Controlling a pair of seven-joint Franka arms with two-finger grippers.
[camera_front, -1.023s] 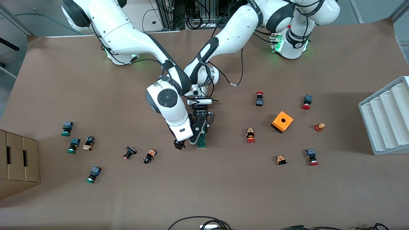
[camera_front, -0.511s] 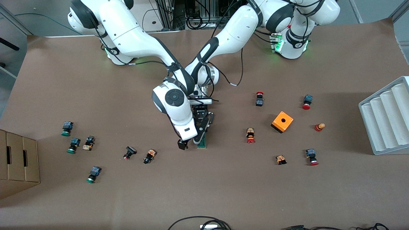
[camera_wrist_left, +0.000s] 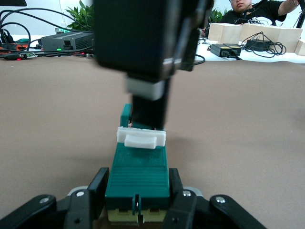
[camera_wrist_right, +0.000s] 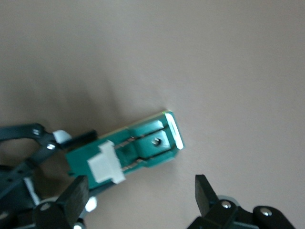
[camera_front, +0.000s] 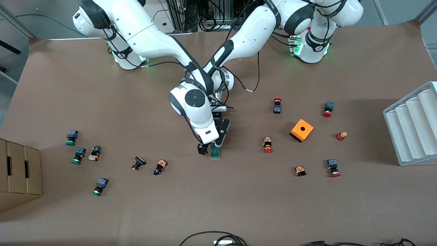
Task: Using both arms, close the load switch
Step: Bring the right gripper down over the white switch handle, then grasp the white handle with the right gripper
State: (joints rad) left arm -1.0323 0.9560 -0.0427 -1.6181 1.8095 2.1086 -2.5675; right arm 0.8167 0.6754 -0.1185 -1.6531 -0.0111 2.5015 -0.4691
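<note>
Near the middle of the frame in the front view, the load switch is lying flat on the brown bench, and both of my arms are meeting over it. My left pincer is clamping the end of the green block that points toward the arm bases, one finger pressing each long side; in the left wrist view the white sliding tab is sitting across the top of the block, partway along it. My right pincer is hanging with its fingers spread wide and gripping nothing; in the right wrist view they are straddling bare paper beside the switch, and in the front view one dark fingertip is showing just beside the block, toward the right arm's end of the bench. In the left wrist view that black fingertip is standing just past the white tab, close against it; I cannot tell whether it is touching.

Toward the centre-right of the frame an orange box is sitting, well apart from the switch, with small red-capped push buttons scattered around it. Green-capped ones are lying at the centre-left, near a cardboard box at the frame's edge.
</note>
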